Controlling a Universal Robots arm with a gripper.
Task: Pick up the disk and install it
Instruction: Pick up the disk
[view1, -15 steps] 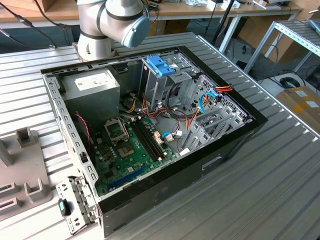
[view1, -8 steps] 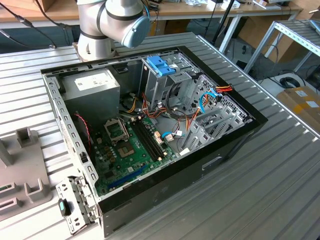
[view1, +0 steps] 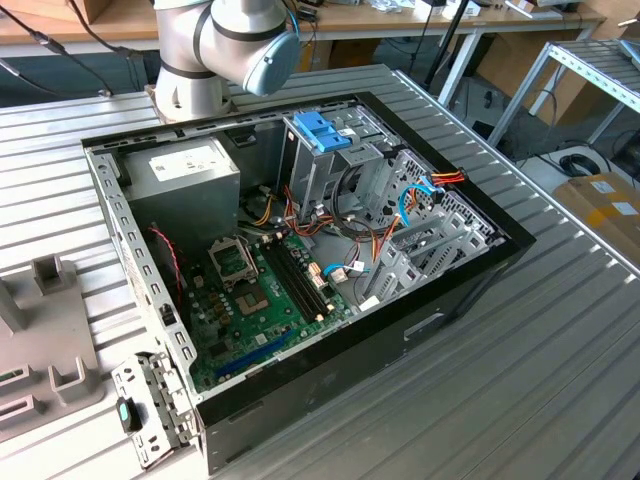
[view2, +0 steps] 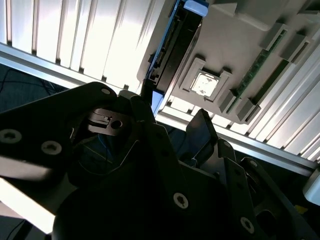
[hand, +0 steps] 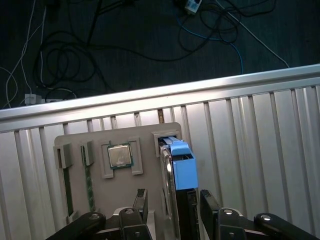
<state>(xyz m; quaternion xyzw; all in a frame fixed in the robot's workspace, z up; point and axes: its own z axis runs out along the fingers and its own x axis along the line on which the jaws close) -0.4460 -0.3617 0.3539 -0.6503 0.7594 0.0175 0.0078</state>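
The disk (hand: 181, 167) stands on edge in the grey fixture (hand: 120, 192), just beside the processor chip (hand: 120, 156). The gripper (hand: 172, 200) straddles it, jaws apart and unclamped. I'd centre the fingers on its flat faces and close squarely.

The blue-framed disk (hand: 177, 170) stands on edge in a grey holder (hand: 115, 192) slot.

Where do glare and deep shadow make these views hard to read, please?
In the second wrist view, glare whitens the ribbed table while the gripper is a near-black silhouette; in the first wrist view the table's edge shines against a dark floor, the disk evenly lit; the exterior view is evenly lit, the computer case mildly shaded inside.
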